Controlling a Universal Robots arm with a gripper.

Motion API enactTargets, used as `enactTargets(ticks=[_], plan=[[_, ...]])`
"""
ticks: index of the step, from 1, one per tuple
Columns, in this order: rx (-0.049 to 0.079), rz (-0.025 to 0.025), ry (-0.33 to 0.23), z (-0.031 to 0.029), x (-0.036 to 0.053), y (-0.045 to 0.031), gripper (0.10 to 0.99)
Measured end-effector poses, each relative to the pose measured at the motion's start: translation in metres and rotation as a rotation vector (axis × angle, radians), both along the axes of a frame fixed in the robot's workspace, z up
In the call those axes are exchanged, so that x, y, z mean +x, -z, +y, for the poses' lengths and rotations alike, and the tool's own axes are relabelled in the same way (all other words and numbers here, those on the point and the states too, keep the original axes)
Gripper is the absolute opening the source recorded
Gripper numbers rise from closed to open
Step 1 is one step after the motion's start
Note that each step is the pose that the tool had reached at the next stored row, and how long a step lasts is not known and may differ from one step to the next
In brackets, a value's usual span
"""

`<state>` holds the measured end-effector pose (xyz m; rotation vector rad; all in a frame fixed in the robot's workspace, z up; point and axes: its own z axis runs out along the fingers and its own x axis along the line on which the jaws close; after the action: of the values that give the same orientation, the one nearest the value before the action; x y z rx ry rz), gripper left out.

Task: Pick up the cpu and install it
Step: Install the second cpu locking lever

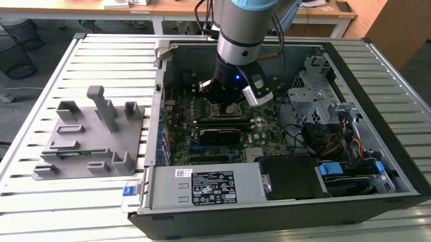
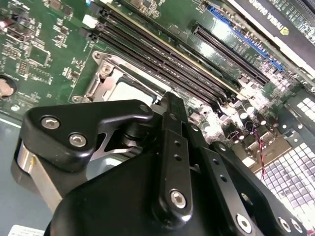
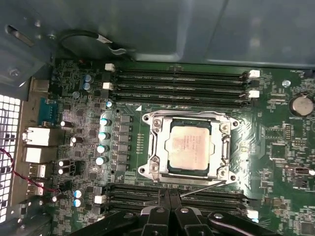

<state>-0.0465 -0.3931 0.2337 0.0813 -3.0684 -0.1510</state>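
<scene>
The cpu (image 3: 189,146) sits flat inside the metal socket frame (image 3: 152,147) on the green motherboard (image 3: 275,147), between two groups of black memory slots (image 3: 179,81), as the first wrist view shows. The tool (image 3: 169,196) hangs just beside the socket with its black fingers (image 3: 162,209) pressed together and holding nothing. In the exterior view, the arm (image 1: 239,45) reaches down into the open computer case (image 1: 283,201), and a grey plastic holder (image 1: 91,136) stands on the slatted desk (image 1: 40,206) at the exterior view's left.
</scene>
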Motion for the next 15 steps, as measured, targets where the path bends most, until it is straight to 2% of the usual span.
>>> enactTargets(ticks=[7,15], plan=[[0.000,-0.0001,0.000,-0.0001,-0.0023,0.0119,0.106],[0.001,0.0001,0.000,-0.0007,-0.0052,0.0205,0.106]])
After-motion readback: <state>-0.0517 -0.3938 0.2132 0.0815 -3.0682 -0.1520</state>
